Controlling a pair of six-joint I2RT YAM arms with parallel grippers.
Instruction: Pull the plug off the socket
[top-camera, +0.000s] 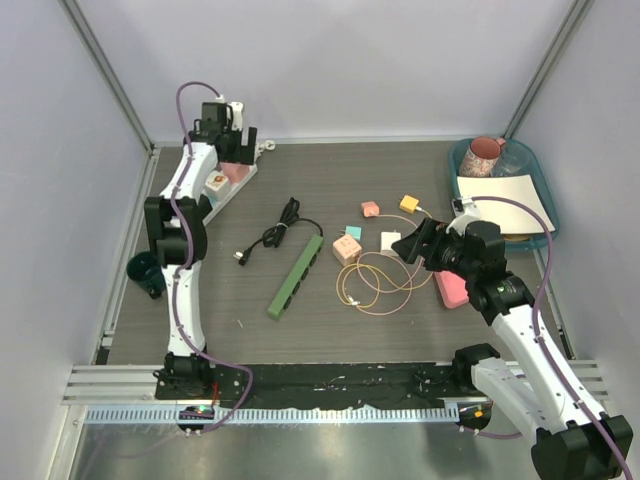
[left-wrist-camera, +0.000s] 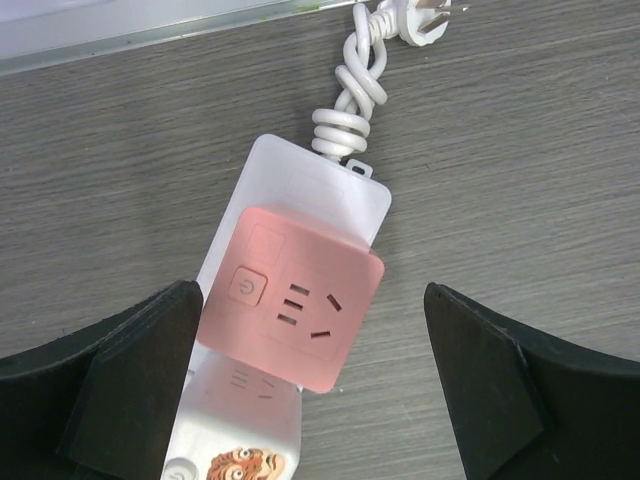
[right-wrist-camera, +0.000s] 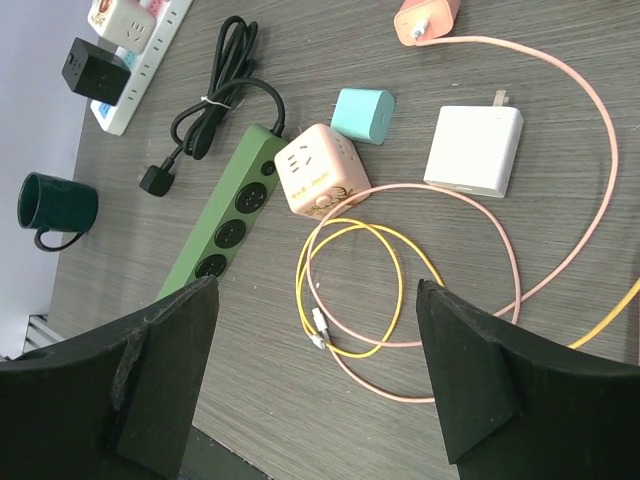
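Pink plug (left-wrist-camera: 290, 310) lies beneath the outstretched left tool (left-wrist-camera: 312, 375), its fingers (left-wrist-camera: 125, 385) spread wide.

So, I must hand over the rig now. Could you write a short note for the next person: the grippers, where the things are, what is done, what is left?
Left gripper: open, one finger on each side of the pink cube plug, not closed on it.
Right gripper: open, holds nothing, hangs near the white charger.
Things: the pink cube plug sits in the white power strip, at the far left of the table.
Done: left arm lined up over the plug.
Left: close on the plug and pull it off; the strip may lift with it.
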